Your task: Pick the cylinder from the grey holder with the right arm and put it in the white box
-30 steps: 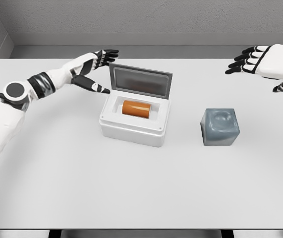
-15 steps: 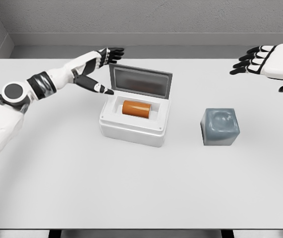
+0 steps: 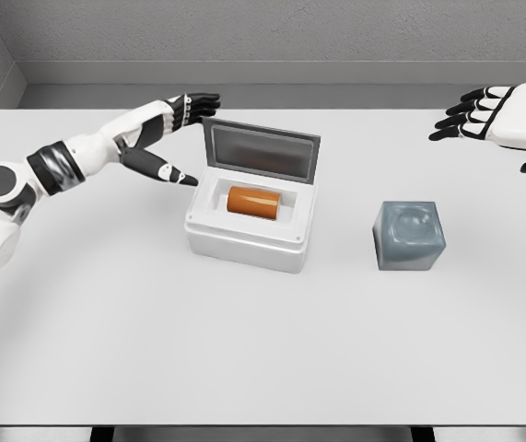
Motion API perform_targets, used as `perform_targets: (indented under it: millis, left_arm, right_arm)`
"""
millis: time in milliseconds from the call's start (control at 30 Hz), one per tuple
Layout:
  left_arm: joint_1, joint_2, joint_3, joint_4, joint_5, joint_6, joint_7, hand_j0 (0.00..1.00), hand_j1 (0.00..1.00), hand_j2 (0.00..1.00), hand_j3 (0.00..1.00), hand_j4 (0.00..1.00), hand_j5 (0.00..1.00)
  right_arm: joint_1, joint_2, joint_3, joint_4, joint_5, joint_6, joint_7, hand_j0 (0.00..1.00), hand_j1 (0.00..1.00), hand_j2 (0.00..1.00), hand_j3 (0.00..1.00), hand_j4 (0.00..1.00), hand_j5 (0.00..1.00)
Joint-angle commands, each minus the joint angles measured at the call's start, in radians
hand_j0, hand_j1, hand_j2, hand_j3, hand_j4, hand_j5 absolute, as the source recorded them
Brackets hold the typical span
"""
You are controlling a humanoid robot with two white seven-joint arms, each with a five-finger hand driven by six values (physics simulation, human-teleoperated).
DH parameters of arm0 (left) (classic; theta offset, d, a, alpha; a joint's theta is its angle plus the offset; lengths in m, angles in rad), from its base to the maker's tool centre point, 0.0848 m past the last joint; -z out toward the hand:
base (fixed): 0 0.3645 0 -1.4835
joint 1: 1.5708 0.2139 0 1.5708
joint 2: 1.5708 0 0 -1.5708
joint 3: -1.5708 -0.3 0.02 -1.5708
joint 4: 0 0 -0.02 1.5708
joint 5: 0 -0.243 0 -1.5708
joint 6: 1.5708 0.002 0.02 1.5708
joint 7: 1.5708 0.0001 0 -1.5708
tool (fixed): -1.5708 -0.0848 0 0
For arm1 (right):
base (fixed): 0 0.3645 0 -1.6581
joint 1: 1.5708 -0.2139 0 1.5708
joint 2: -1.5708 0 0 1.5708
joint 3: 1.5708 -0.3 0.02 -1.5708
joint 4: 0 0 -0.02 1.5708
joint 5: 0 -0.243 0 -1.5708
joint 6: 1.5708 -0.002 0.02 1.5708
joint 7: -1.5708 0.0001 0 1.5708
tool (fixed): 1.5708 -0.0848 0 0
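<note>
Head view: orange cylinder (image 3: 253, 201) lies in white lidded box (image 3: 244, 247), placement done; right hand (image 3: 488, 110), fingers released and empty, has drawn back.

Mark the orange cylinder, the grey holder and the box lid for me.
orange cylinder (image 3: 252, 201), head view, middle of its side
grey holder (image 3: 410, 237), head view, front upper face
box lid (image 3: 262, 151), head view, centre of the raised panel

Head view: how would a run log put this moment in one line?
cylinder: in white box | lid: up | grey holder: empty | left hand: open | right hand: open
</note>
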Motion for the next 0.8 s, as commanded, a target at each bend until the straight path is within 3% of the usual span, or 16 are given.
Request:
perform_targets:
  millis: [0,233,467,533,700,767]
  left_arm:
    - [0.0,0.007,-0.001,-0.021,0.009,0.002,0.0,1.0,1.0,1.0,1.0,1.0,1.0]
    - [0.038,0.077,-0.004,-0.136,0.014,-0.003,0.0,1.0,1.0,1.0,1.0,1.0,1.0]
    - [0.057,0.134,-0.004,-0.166,0.038,-0.009,0.0,1.0,1.0,1.0,1.0,1.0,1.0]
    - [0.058,0.135,-0.002,-0.156,0.037,-0.009,0.0,1.0,1.0,1.0,1.0,1.0,1.0]
    - [0.057,0.168,0.004,0.015,0.029,-0.107,0.0,1.0,1.0,1.0,1.0,1.0,1.0]
    - [0.058,0.203,0.002,0.025,0.029,-0.129,0.0,1.0,1.0,1.0,1.0,1.0,1.0]
  right_arm:
    - [0.0,-0.001,0.0,0.0,-0.004,0.003,0.0,1.0,1.0,1.0,1.0,1.0,1.0]
    - [0.003,-0.003,0.0,-0.002,-0.004,0.003,0.0,1.0,1.0,1.0,1.0,1.0,1.0]
    - [0.005,-0.004,-0.002,-0.002,-0.004,0.003,0.0,1.0,1.0,1.0,1.0,1.0,1.0]
    - [0.003,-0.004,-0.002,-0.002,-0.004,0.003,0.0,1.0,1.0,1.0,1.0,1.0,1.0]
    - [0.002,-0.004,-0.002,-0.002,-0.004,0.003,0.0,1.0,1.0,1.0,1.0,1.0,1.0]
    - [0.002,-0.004,0.0,-0.002,-0.004,0.003,0.0,1.0,1.0,1.0,1.0,1.0,1.0]
